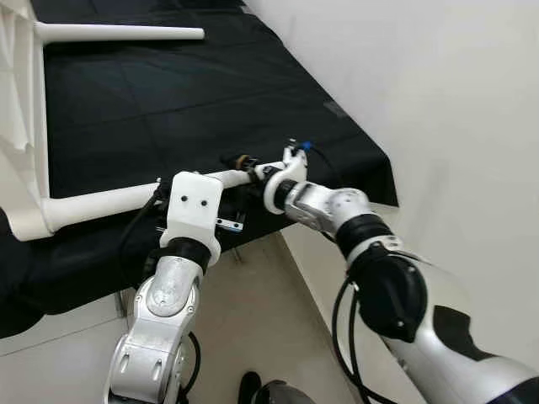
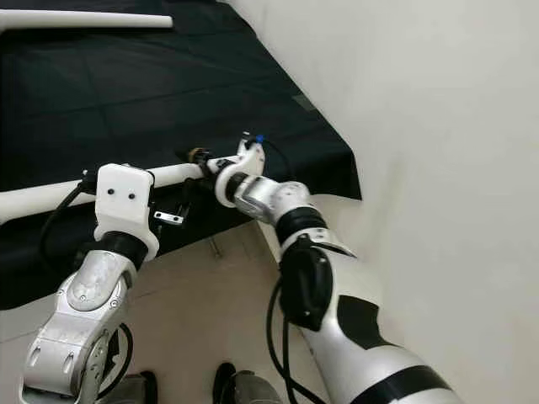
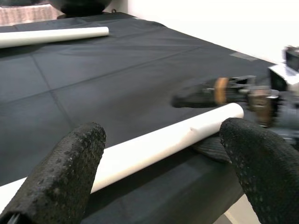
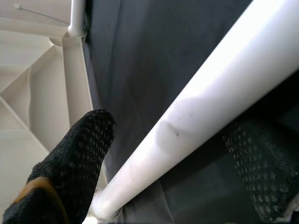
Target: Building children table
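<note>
Surface: a bench [image 1: 210, 93] covered by a black cloth; it fills the upper left of the head views, with its near corner by a white wall [image 1: 455, 101]
Table frame: the white plastic table top [image 1: 21, 126] stands on its edge at the far left of the bench; its ribbed underside shows in the right wrist view
Near leg: a white round leg [image 1: 101, 202] runs from the table top's lower corner along the bench's front edge towards the wall; its free end lies by the right gripper
Far leg: a second white leg [image 1: 118, 33] sticks out from the table top's upper corner, lying level over the cloth, well apart from both grippers
Left gripper: the left gripper [image 3: 159, 154] sits at the near leg, partway along it; jaws spread, one finger [image 3: 60, 172] on each side of the leg, not closed on it
Right gripper: the right gripper [image 4: 177, 154] is at the leg's free end, reaching from the wall side; jaws apart with the leg between them; whether the pads press on it I cannot tell
Floor: pale tiles [image 1: 253, 311] below the bench's edge
</note>
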{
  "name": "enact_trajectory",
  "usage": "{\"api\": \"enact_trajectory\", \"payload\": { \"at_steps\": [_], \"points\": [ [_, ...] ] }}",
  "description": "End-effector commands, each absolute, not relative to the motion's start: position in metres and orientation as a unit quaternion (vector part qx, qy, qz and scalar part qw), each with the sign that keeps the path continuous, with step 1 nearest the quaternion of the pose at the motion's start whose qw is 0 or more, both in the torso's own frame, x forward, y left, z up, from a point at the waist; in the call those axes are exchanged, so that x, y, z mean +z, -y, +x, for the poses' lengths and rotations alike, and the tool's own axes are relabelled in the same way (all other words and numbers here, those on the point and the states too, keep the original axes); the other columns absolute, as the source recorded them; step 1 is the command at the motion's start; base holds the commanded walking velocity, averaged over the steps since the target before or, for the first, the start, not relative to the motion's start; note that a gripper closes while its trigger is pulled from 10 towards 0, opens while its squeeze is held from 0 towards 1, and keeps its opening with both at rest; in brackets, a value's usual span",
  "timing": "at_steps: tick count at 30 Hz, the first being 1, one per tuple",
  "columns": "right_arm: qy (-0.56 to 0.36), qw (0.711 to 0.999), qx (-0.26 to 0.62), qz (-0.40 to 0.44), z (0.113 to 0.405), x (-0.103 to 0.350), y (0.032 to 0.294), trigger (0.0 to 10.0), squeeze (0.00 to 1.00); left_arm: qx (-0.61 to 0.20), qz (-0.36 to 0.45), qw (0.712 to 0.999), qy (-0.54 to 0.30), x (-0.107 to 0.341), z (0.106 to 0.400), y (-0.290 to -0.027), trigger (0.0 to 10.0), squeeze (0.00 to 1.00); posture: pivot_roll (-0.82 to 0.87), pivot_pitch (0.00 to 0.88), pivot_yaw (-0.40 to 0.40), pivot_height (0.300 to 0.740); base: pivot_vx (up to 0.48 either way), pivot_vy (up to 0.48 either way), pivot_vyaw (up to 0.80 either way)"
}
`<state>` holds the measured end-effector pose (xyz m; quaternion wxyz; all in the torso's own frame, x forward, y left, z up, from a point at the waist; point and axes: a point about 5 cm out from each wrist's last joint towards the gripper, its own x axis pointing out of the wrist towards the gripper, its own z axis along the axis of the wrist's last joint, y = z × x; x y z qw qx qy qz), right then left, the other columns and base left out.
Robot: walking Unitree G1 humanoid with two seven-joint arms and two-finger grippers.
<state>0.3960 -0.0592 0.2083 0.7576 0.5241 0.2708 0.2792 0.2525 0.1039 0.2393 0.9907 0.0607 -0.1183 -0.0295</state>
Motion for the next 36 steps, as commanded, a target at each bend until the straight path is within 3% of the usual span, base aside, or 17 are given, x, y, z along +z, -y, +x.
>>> {"api": "enact_trajectory", "payload": {
  "at_steps": [1,6,10,12,14,15,16,17,18,19,21,22,25,28,36],
  "points": [
    [-0.300,0.743,0.281,0.528,0.390,0.194,0.070,10.0,0.00,-0.035,0.060,0.991,0.117,0.238,0.253,-0.101,10.0,0.00,0.13,0.237,-0.187,0.740,0.000,0.000,0.00],
    [-0.314,0.732,0.296,0.527,0.386,0.192,0.077,10.0,0.00,-0.036,0.061,0.991,0.117,0.237,0.254,-0.101,10.0,0.00,0.13,0.237,-0.186,0.740,0.000,0.000,0.00],
    [-0.348,0.706,0.335,0.517,0.370,0.182,0.103,10.0,0.00,-0.034,0.064,0.990,0.118,0.237,0.256,-0.103,10.0,0.00,0.12,0.226,-0.177,0.740,0.000,0.000,0.00],
    [-0.352,0.710,0.342,0.505,0.365,0.179,0.109,10.0,0.00,-0.033,0.063,0.990,0.120,0.237,0.257,-0.104,10.0,0.00,0.12,0.224,-0.174,0.740,0.000,0.000,0.00],
    [-0.327,0.759,0.343,0.446,0.362,0.177,0.121,10.0,0.00,-0.032,0.063,0.990,0.121,0.237,0.259,-0.105,10.0,0.00,0.11,0.215,-0.170,0.740,0.000,0.000,0.00],
    [-0.327,0.759,0.343,0.446,0.362,0.177,0.121,10.0,0.00,-0.032,0.063,0.990,0.121,0.237,0.259,-0.105,10.0,0.00,0.11,0.215,-0.170,0.740,0.000,0.000,0.00],
    [-0.299,0.794,0.335,0.409,0.364,0.178,0.129,10.0,0.00,-0.032,0.064,0.990,0.120,0.236,0.260,-0.105,10.0,0.00,0.12,0.208,-0.168,0.740,0.000,0.000,0.00],
    [-0.299,0.794,0.335,0.409,0.364,0.178,0.129,10.0,0.00,-0.032,0.064,0.990,0.120,0.236,0.260,-0.105,10.0,0.00,0.12,0.208,-0.168,0.740,0.000,0.000,0.00],
    [-0.255,0.836,0.320,0.365,0.366,0.183,0.139,10.0,0.00,-0.031,0.065,0.990,0.120,0.236,0.261,-0.107,10.0,0.00,0.11,0.201,-0.165,0.740,0.000,0.000,0.00],
    [-0.255,0.836,0.320,0.365,0.366,0.183,0.139,10.0,0.00,-0.031,0.065,0.990,0.120,0.236,0.261,-0.107,10.0,0.00,0.11,0.201,-0.165,0.740,0.000,0.000,0.00],
    [-0.146,0.927,0.252,0.237,0.370,0.199,0.162,10.0,0.00,-0.026,0.069,0.990,0.118,0.233,0.263,-0.112,10.0,0.00,0.11,0.191,-0.157,0.740,0.000,0.000,0.00],
    [-0.114,0.947,0.230,0.196,0.369,0.205,0.167,10.0,0.00,-0.025,0.071,0.990,0.117,0.232,0.264,-0.114,10.0,0.00,0.11,0.187,-0.155,0.740,0.000,0.000,0.00],
    [-0.075,0.965,0.210,0.136,0.366,0.213,0.170,10.0,0.00,-0.023,0.073,0.990,0.115,0.230,0.264,-0.116,10.0,0.00,0.11,0.178,-0.153,0.740,0.000,0.000,0.00],
    [0.011,0.985,0.173,0.017,0.348,0.230,0.166,10.0,0.00,-0.018,0.079,0.991,0.110,0.224,0.265,-0.120,10.0,0.00,0.11,0.158,-0.147,0.740,0.000,0.000,0.00],
    [0.106,0.983,0.114,-0.094,0.322,0.234,0.158,10.0,0.00,-0.013,0.083,0.991,0.104,0.216,0.264,-0.124,10.0,0.00,0.12,0.128,-0.144,0.740,0.000,0.000,0.32]
  ]
}}
